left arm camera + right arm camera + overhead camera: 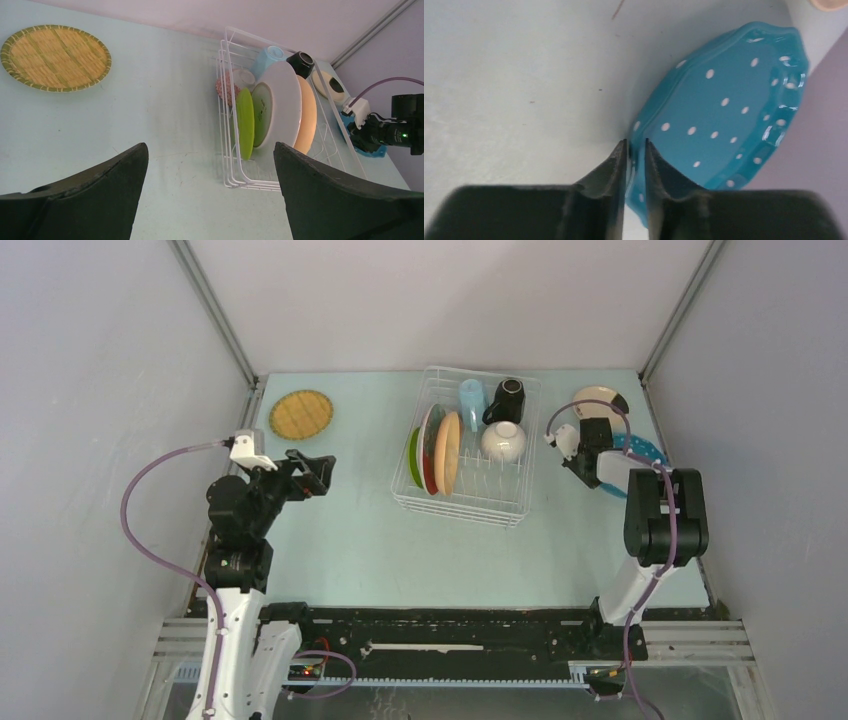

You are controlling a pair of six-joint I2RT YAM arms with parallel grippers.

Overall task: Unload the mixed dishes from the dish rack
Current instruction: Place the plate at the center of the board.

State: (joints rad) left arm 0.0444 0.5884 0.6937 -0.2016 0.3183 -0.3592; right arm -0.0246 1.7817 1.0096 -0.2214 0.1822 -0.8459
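Pale tabletop [360,530], plain walls around. Right gripper [635,150]: closed to a narrow slit on rim of blue dotted plate [724,110], down at far right near cream plate [600,400], apparently for set-down. Left gripper [210,147]: fully spread, empty, near left. Dish rack [455,510], far centre: contains lime green plate [414,458], orange plate [449,452], white bowl [503,442], light-blue cup [471,400], black mug [508,398].

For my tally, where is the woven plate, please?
The woven plate lies flat on the table, far left in the top view, left of the dish rack.

The left tool [210,149] gapes wide over the desk [165,110], facing the dish rack [227,165] of upright plates [282,100], a yellow woven plate [55,57] lying far left.
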